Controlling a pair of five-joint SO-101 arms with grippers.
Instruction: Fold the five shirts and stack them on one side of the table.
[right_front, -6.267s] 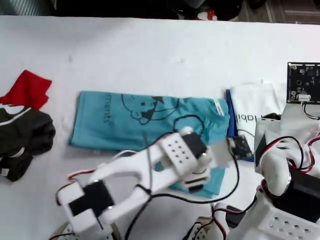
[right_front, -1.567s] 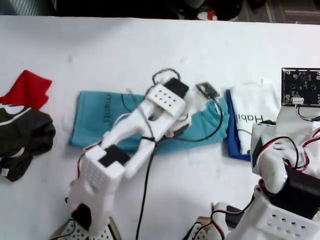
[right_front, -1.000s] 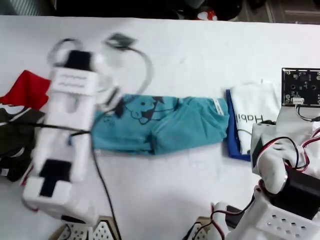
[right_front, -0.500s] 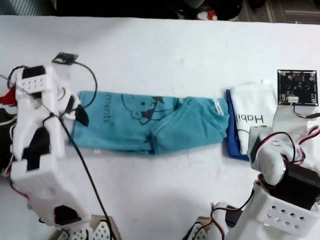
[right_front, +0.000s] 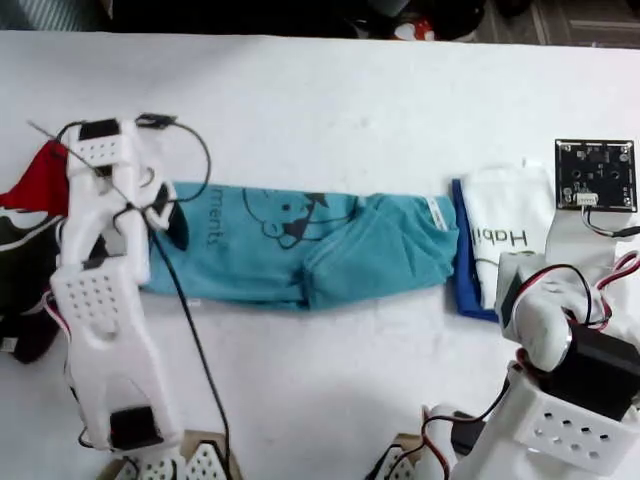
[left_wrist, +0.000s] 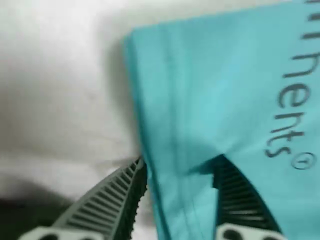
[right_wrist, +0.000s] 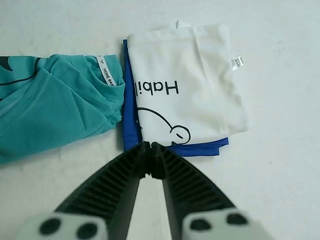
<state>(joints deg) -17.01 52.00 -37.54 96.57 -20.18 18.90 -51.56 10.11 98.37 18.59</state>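
Across the middle of the desk (right_front: 350, 90) lies the teal shirt (right_front: 300, 245), folded into a long strip, collar end just beside the white shirt (right_wrist: 190, 95). Expect soft, light, limp fabric; grasp all layers at the hem. Left gripper (left_wrist: 180, 165) fingers stand apart astride that hem. Right gripper (right_wrist: 150, 150) fingers are together, empty.

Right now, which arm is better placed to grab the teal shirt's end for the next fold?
Left. The left gripper, open, straddles the teal shirt at its edge by the print; the right gripper is shut, just short of the white shirt.
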